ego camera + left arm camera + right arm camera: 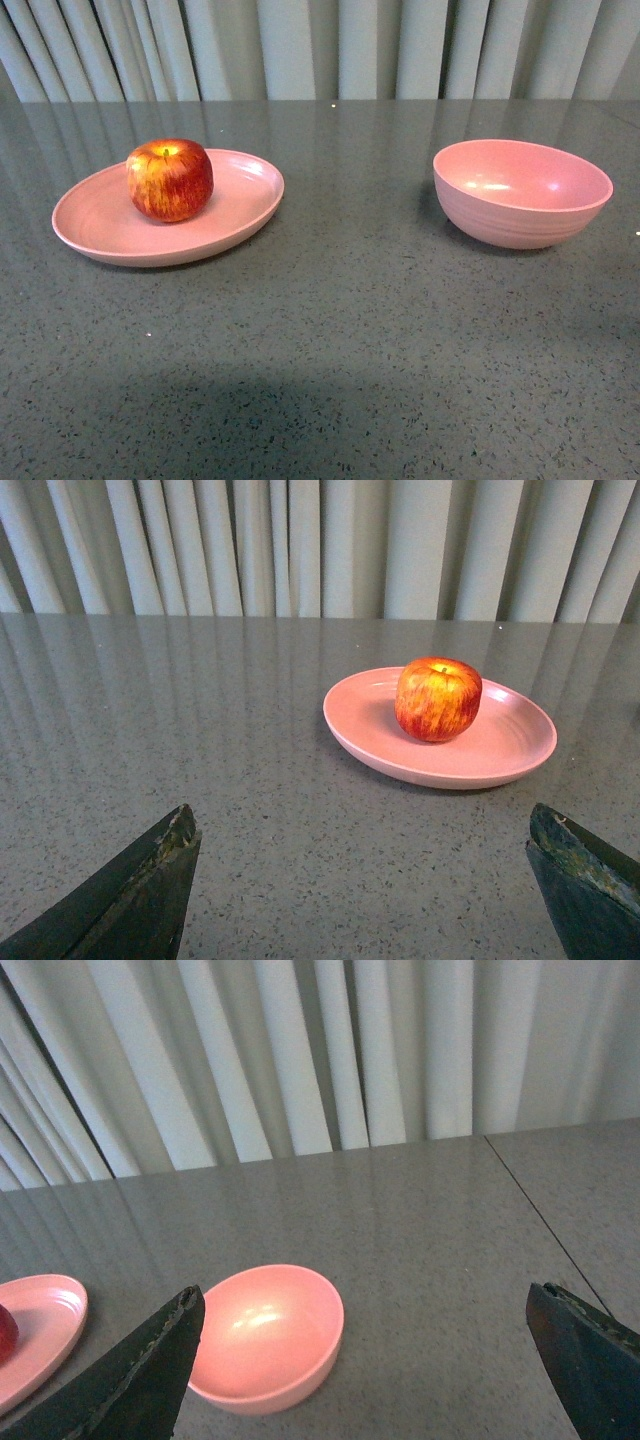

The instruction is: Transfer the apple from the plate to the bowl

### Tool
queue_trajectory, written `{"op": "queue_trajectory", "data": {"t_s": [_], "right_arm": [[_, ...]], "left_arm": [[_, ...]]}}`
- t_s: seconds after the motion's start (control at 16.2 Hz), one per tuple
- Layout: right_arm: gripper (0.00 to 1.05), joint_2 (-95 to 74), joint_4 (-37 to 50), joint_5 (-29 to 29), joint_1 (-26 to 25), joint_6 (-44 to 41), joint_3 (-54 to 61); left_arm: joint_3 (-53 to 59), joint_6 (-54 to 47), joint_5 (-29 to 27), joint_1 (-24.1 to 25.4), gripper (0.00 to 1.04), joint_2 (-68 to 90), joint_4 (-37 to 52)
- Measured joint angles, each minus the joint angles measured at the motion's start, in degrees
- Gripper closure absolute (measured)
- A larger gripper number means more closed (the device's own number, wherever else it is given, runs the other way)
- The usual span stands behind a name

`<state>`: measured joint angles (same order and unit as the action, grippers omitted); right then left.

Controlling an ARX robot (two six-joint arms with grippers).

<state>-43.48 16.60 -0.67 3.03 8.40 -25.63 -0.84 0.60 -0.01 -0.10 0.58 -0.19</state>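
On the left of the grey speckled desk lies the plate, wide, shallow and matte pink with a low raised rim. The apple sits on it, upright and near the plate's middle. It is round and red, streaked with yellow down its flanks, with a yellow dimple at the top where a short stem shows. In the left wrist view the left arm's fingers are spread wide with nothing between them (only their dark tips show at the lower corners), and the apple on its plate lies well beyond them. Well apart to the right stands the bowl, deep, round and pink, with faint ridges around its outside and nothing in it. The right arm's fingers are likewise spread wide and hold nothing, above and short of the bowl. Pale pleated curtains hang behind the desk.
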Motion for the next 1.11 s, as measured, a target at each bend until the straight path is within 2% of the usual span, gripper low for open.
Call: {"op": "queue_trajectory", "data": {"t_s": [0.19, 0.56, 0.87, 1.11], "right_arm": [[0.07, -18.0, -0.7, -1.0, 0.4, -0.1, -13.3], [0.07, -45.0, -14.3, -1.7, 1.2, -0.2, -35.1], [0.07, -55.3, -21.1, 1.0, 3.0, -0.5, -41.1], [0.07, -57.5, -22.2, 1.5, 3.4, -0.3, -42.8]], "left_arm": [[0.0, 0.0, 0.0, 0.0, 0.07, 0.0, 0.0], [0.0, 0.0, 0.0, 0.0, 0.07, 0.0, 0.0], [0.0, 0.0, 0.0, 0.0, 0.07, 0.0, 0.0], [0.0, 0.0, 0.0, 0.0, 0.07, 0.0, 0.0]]}}
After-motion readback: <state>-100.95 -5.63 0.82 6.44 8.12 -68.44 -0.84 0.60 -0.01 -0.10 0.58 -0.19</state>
